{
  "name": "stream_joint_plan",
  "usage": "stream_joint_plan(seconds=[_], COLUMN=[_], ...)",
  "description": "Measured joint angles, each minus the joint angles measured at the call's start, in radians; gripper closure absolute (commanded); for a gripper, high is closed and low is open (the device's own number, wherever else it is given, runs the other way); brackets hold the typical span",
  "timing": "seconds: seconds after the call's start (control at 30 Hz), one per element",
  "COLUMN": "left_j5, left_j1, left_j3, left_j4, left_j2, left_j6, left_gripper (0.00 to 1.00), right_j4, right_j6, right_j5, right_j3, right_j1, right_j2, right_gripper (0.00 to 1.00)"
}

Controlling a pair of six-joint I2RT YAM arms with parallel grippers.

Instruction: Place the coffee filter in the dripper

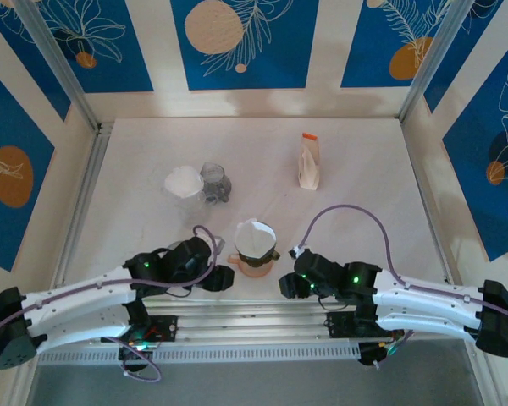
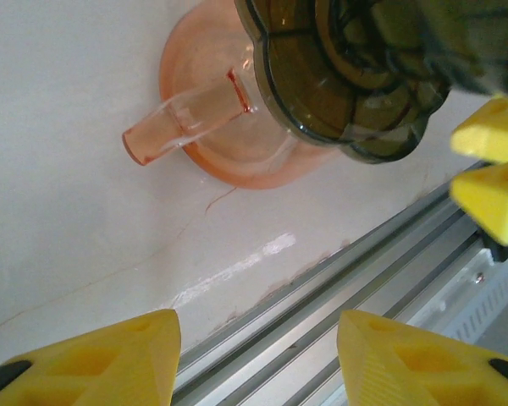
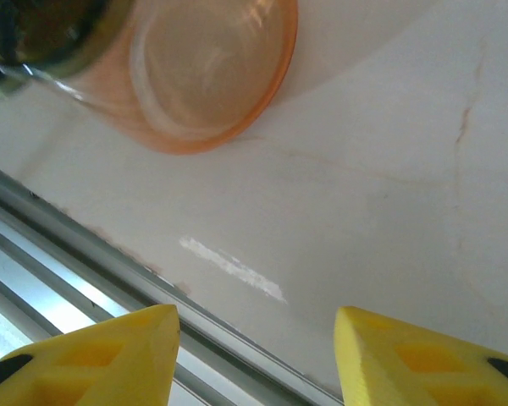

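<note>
1. At the near edge, a metal rail borders the white counter.
2. The left gripper lies low just left of the dripper. Its jaws stand partly apart with nothing between them.
3. The right gripper lies low just right of the dripper, pointing in at it. Its jaws also stand partly apart and empty.
4. Between the two, the dark ribbed dripper sits upright on a pink cup, whose handle sticks out on the left arm's side.
5. A white filter sits in the dripper's mouth, its edge showing above the rim.
6. Farther back and to the left, a spare filter lies just beside a clear grey vessel.
7. Far back on the right, a white packet with an orange top stands upright, well apart from the rest.
</note>
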Motion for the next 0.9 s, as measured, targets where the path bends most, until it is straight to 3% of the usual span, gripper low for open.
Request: stream_joint_plan(seconds=[0.4, 0.9], left_j5=[-0.141, -0.26], left_j1=[0.0, 0.006], left_j3=[-0.005, -0.014], left_j4=[-0.13, -0.284], left_j2=[-0.202, -0.354], left_j6=[-0.078, -0.143], left_gripper=[0.56, 0.58], right_j4=[0.318, 0.621], right_j6=[0.016, 0.053], right_j5=[-0.218, -0.415], right_j3=[-0.127, -0.141], right_j1=[-0.101, -0.198], right_j2=[0.055, 0.304], right_gripper=[0.57, 0.64])
